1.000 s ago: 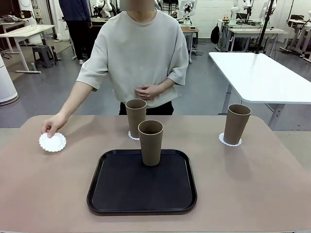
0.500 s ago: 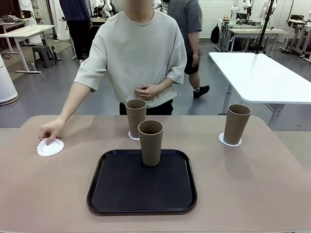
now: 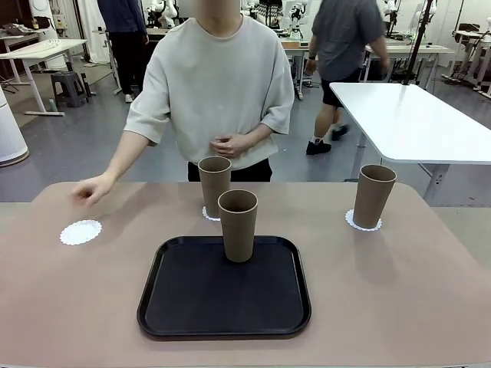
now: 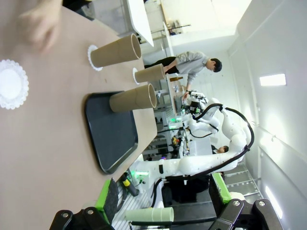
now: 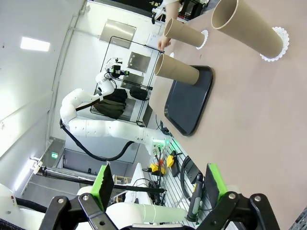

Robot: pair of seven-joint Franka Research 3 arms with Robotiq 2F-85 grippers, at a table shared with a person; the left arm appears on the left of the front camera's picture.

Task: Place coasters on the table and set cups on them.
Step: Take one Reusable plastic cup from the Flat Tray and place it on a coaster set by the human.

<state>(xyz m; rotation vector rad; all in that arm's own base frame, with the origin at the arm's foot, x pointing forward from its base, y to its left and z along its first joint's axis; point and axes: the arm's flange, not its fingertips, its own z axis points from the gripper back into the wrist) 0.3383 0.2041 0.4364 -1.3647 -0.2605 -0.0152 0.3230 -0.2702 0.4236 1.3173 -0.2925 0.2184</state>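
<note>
While the person's hand (image 3: 92, 188) hovers just beyond it without touching, the bare doily (image 3: 80, 231), white with a lacy scalloped edge, lies flat at the left of the beige table (image 3: 399, 291). Mid-table, the far tumbler (image 3: 214, 185), tan and tapered, stands on the second doily (image 3: 209, 215) just behind the black tray (image 3: 224, 307), which carries the tray tumbler (image 3: 238, 225); the right tumbler (image 3: 373, 195) stands on the third doily (image 3: 353, 222). The left gripper (image 4: 163, 196) and right gripper (image 5: 158, 184) hang with fingers spread, holding nothing.
</note>
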